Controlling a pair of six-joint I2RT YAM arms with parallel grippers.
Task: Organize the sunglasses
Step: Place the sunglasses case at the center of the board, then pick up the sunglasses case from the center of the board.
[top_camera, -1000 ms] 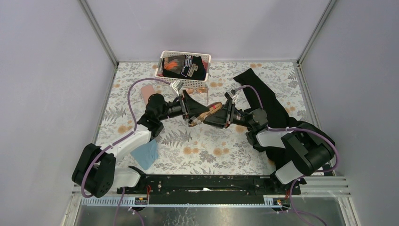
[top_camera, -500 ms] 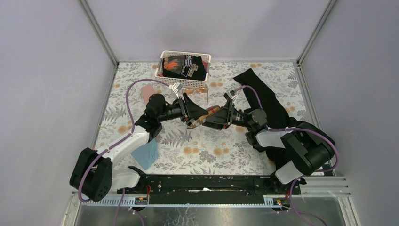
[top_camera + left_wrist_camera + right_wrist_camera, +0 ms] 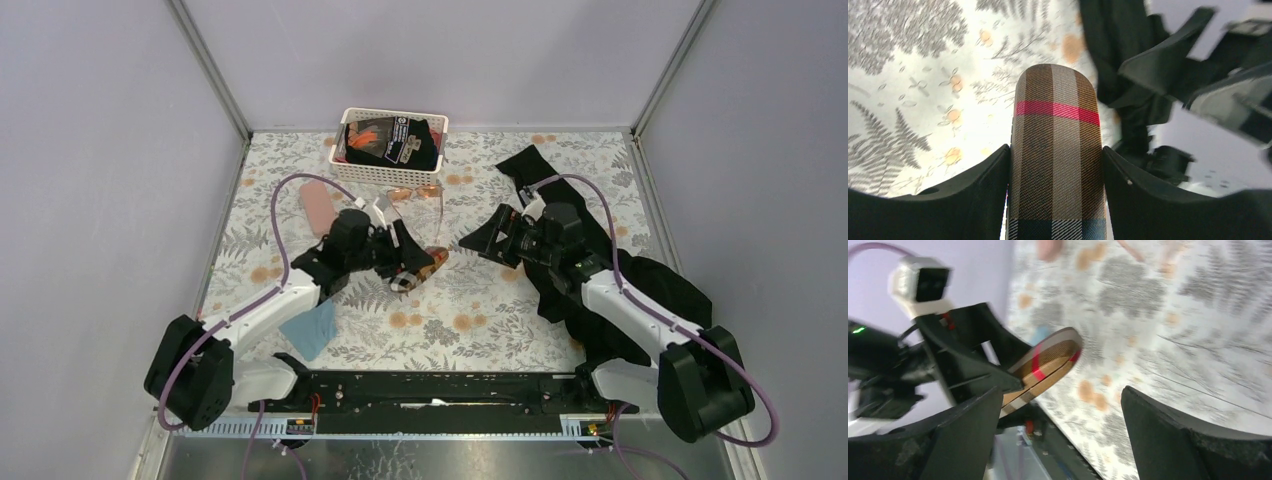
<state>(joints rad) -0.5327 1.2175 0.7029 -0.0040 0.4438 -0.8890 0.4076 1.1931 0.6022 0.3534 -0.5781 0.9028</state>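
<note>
The plaid case (image 3: pixel 423 265) is closed and clamped between the fingers of my left gripper (image 3: pixel 412 262) just left of the table's middle. The left wrist view shows that case (image 3: pixel 1055 110) standing out ahead of the left gripper (image 3: pixel 1055 150), with both pads pressed on its sides. My right gripper (image 3: pixel 478 240) hangs open a short way to the right of the case, touching nothing. Its wrist view has the case (image 3: pixel 1048 357) beyond the open right gripper (image 3: pixel 1062 390). The wire-framed sunglasses (image 3: pixel 415 192) with orange-pink lenses lie in front of the basket.
A white basket (image 3: pixel 345 120) with dark packets stands at the back. A pink case (image 3: pixel 318 205) lies at the left. A light-blue cloth (image 3: pixel 310 325) sits by the left arm. Black fabric (image 3: pixel 560 215) spreads along the right side under the right arm.
My right gripper has opened, let go of the plaid case and drawn back to the right. The left gripper has kept the case and shifted it slightly toward the near side.
</note>
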